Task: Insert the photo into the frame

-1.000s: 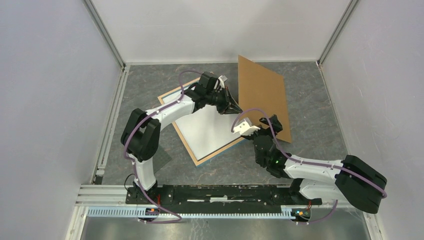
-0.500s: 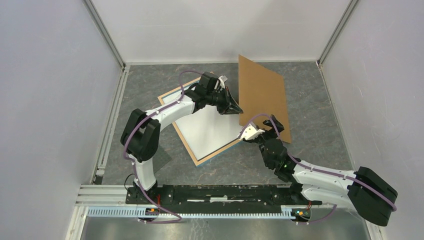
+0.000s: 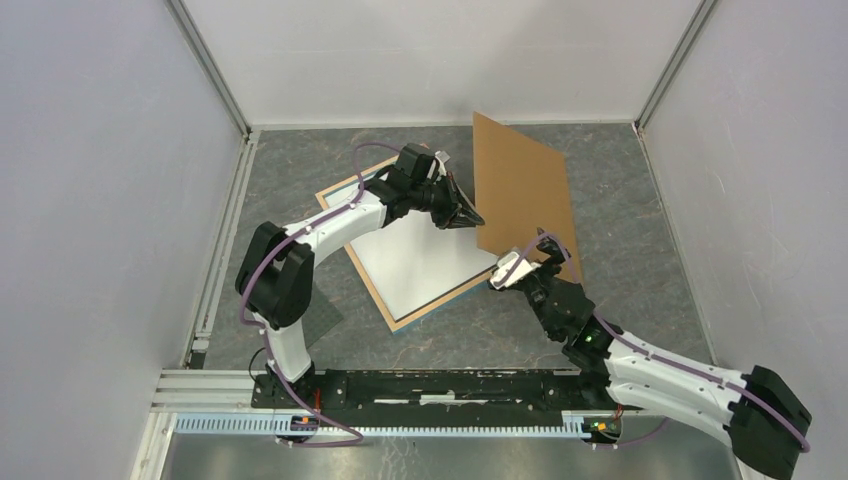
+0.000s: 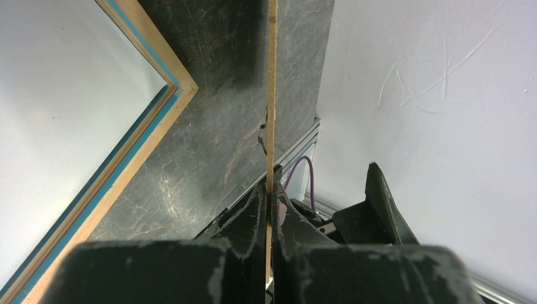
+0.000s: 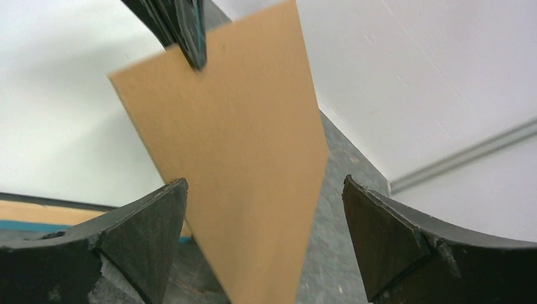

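Currently, the left gripper [image 3: 466, 216] is clamped on the left edge of the brown backing board [image 3: 525, 190]; in the left wrist view its jaws are pressed together on the thin board edge [image 4: 271, 95], which runs straight up from between them; the board is lifted off the table [image 3: 630, 250] and tilted, its far corner up toward the back wall.

Frame [image 3: 432, 310] lies flat on the table left of the board, under the left arm, light wood side up, turned at an angle to the table edges; a thin blue strip runs along the inner side of the wood border [image 4: 136, 149].

Photo [image 3: 410, 255] lies inside the frame's opening, only its plain white side showing [image 4: 57, 88]; cannot tell whether it is fully seated against the border.

Right gripper [image 3: 530, 258] sits at the board's near lower edge, jaws spread wide and holding nothing; in the right wrist view the board [image 5: 247, 164] hangs between and beyond the two dark fingers [image 5: 152, 221], with a gap on each side; the left gripper's tip pinches the board's upper edge in that view.

Small green light glows on the right arm [image 3: 592, 339].
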### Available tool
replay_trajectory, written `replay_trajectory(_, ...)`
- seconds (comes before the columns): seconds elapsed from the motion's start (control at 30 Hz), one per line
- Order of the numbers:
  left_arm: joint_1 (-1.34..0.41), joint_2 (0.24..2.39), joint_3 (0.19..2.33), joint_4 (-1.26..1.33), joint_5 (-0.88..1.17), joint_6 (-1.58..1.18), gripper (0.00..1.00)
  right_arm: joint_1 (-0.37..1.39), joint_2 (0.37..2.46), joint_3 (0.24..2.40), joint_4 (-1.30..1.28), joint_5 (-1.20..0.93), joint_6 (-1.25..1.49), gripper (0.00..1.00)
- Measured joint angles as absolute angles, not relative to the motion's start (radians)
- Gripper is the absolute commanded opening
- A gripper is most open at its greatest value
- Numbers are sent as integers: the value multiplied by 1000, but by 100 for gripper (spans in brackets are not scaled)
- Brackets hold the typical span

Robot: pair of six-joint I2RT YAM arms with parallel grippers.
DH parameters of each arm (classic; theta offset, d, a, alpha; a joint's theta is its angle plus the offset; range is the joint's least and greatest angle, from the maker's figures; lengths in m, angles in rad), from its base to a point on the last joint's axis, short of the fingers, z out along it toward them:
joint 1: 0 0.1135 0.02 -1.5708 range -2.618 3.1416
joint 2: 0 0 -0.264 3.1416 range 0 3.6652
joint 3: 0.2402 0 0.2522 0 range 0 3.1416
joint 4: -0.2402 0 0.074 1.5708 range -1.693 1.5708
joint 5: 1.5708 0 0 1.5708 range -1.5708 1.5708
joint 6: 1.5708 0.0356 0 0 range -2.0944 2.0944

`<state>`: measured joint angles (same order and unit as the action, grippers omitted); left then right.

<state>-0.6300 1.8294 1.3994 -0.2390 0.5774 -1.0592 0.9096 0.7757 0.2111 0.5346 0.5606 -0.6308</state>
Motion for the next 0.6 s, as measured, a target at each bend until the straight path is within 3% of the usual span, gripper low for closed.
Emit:
replay_trajectory(0.3, -636, 1799, 1411, -250, 558, -1096, 2, 910, 665, 199, 477, 349, -573, 97)
replay_trajectory(0.6, -642, 1761, 1413, -262, 551, -1105, 2, 913, 831, 208, 460, 388, -641, 80)
